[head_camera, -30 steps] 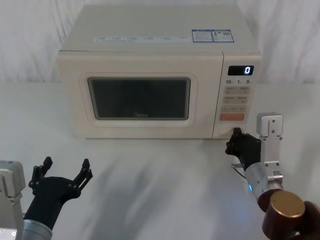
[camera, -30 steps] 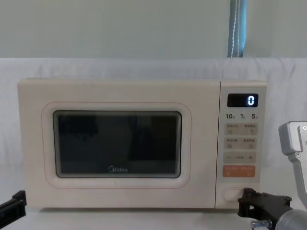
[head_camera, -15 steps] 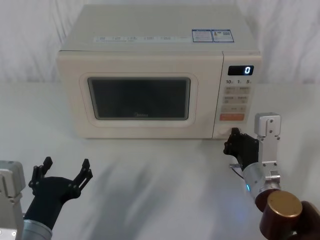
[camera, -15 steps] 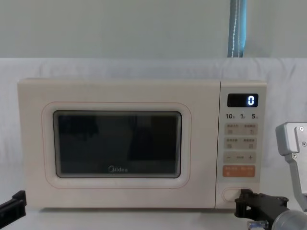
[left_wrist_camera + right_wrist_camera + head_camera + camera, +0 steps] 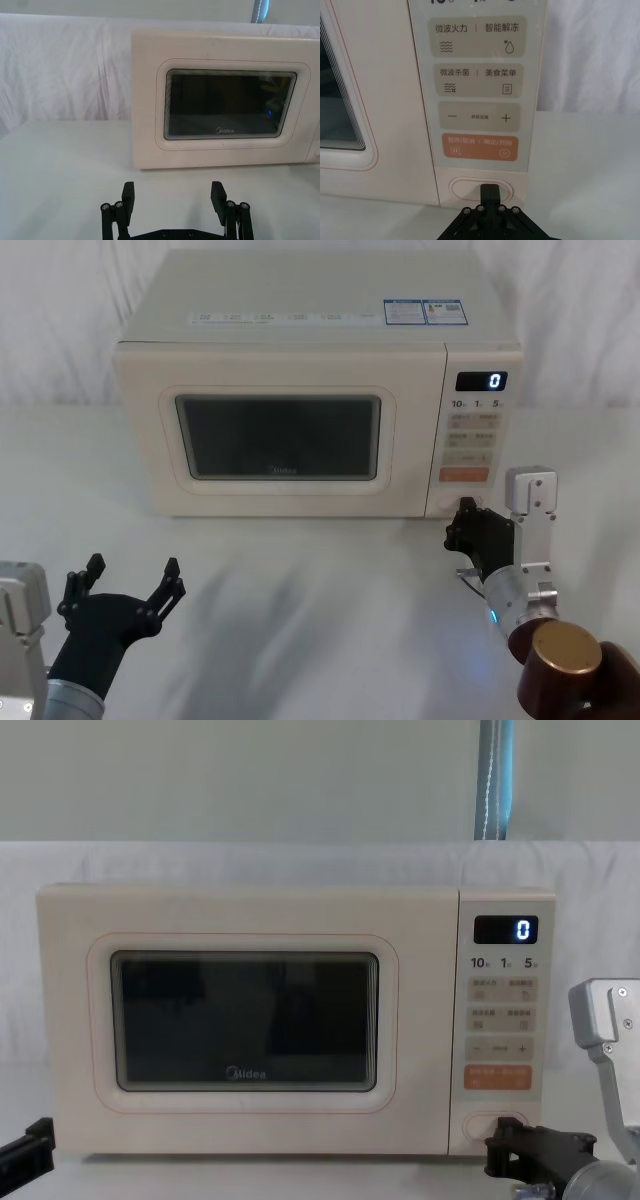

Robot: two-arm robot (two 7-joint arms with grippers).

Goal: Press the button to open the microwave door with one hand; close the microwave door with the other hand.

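The cream microwave stands at the back of the table with its microwave door (image 5: pixel 280 435) (image 5: pixel 250 1020) (image 5: pixel 225 105) flush and closed. The oval button (image 5: pixel 465 190) (image 5: pixel 478 1124) sits at the bottom of the control panel. My right gripper (image 5: pixel 489 189) (image 5: pixel 466 510) (image 5: pixel 503 1130) is shut, and its joined black tips rest against the middle of the button. My left gripper (image 5: pixel 125 575) (image 5: pixel 173 194) hovers low over the table at the front left, open and holding nothing, well short of the door.
An orange key (image 5: pixel 480 147) lies just above the button, with cream keys and a lit display (image 5: pixel 481 381) higher up. White cloth (image 5: pixel 320 590) covers the table between the grippers and the microwave. White drapes hang behind.
My right gripper has crept a little left, closing onto the button. The door has stayed shut and the left arm has not moved.
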